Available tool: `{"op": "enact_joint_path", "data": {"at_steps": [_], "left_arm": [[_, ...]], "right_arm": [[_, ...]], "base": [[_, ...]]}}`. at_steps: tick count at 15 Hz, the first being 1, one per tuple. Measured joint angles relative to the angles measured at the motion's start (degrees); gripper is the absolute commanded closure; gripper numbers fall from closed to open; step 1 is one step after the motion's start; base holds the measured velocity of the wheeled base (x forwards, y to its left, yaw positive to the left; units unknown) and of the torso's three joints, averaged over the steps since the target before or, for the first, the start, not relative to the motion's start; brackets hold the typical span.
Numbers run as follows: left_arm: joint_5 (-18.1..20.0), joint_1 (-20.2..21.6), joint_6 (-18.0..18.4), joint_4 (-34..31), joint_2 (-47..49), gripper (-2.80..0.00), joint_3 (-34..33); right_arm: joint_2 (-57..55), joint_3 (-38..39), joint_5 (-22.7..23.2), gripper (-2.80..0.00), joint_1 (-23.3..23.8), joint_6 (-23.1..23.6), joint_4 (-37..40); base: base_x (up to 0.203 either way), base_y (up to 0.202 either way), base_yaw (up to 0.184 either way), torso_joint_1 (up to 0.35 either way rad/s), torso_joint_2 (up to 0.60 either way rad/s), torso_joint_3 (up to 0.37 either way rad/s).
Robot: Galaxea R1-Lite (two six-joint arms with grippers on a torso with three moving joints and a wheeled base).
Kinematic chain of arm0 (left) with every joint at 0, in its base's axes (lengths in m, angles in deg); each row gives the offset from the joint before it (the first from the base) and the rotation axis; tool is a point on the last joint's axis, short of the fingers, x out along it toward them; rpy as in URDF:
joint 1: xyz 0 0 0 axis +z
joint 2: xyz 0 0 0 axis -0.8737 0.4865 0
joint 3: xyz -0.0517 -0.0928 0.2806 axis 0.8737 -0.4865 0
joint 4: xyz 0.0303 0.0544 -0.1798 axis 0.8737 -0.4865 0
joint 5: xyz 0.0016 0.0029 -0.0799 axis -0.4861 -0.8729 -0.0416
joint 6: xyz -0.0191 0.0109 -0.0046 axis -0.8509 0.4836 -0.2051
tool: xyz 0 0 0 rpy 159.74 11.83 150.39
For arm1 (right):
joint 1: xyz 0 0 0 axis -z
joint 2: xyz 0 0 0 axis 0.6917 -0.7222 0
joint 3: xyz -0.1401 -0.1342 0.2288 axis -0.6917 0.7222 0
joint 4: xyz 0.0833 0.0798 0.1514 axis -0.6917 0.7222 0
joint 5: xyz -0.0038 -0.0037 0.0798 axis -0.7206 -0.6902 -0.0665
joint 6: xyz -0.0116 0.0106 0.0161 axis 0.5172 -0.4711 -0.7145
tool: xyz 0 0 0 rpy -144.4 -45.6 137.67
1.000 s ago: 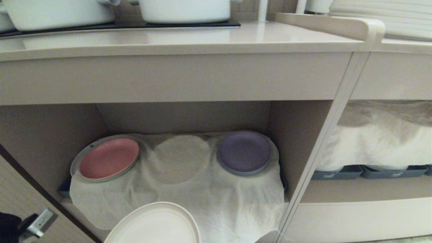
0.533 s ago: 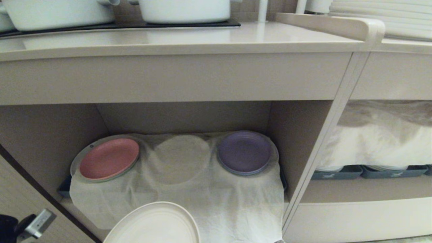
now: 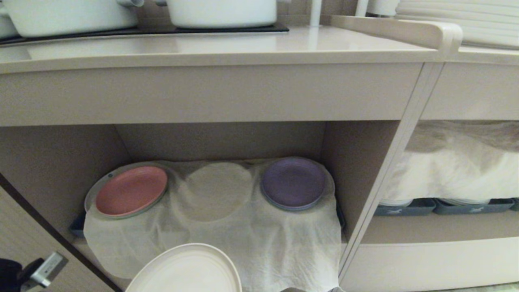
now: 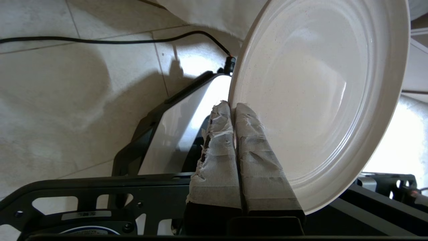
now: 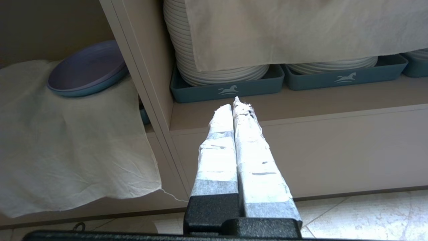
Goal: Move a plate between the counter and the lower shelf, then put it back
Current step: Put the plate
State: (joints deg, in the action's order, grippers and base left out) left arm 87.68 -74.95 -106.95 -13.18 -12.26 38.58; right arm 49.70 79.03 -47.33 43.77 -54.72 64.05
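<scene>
Almost nothing has shifted in the last second. The left claw [image 4: 233, 110] stays clamped on the plate's [image 3: 187, 269] rim, at six o'clock before the lower shelf [image 3: 227, 142]. The carry seems paused; the right claw [image 5: 235, 107] hangs closed, empty.

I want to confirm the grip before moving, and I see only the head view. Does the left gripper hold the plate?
Observer: Yes. In the left wrist view, the left gripper has its fingers shut on the rim of the plate.
Operator: And the right gripper? I do not see it.
Observer: The right gripper is shut and empty, in front of the niche with the trays.
</scene>
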Motion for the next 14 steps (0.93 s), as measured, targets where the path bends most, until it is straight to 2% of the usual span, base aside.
{"op": "enact_joint_path", "data": {"at_steps": [4, 8, 14], "left_arm": [[0.45, -0.02, -0.02, 0.05, 0.17, 0.00, -0.09], [0.47, 0.00, -0.08, 0.07, 0.26, 0.00, -0.22], [0.80, 0.00, -0.25, 0.08, 0.30, 0.00, -0.30]], "right_arm": [[0.00, 0.00, 0.01, 0.00, 0.00, 0.06, 0.02], [0.00, 0.00, 0.00, 0.00, 0.02, 0.18, 0.05], [0.00, 0.00, 0.01, 0.00, 0.00, 0.17, 0.04]], "base": [[0.000, 0.000, 0.000, 0.000, 0.00, 0.000], [0.000, 0.000, 0.000, 0.045, -0.21, -0.231], [0.000, 0.000, 0.000, 0.174, -0.50, -0.286]]}}
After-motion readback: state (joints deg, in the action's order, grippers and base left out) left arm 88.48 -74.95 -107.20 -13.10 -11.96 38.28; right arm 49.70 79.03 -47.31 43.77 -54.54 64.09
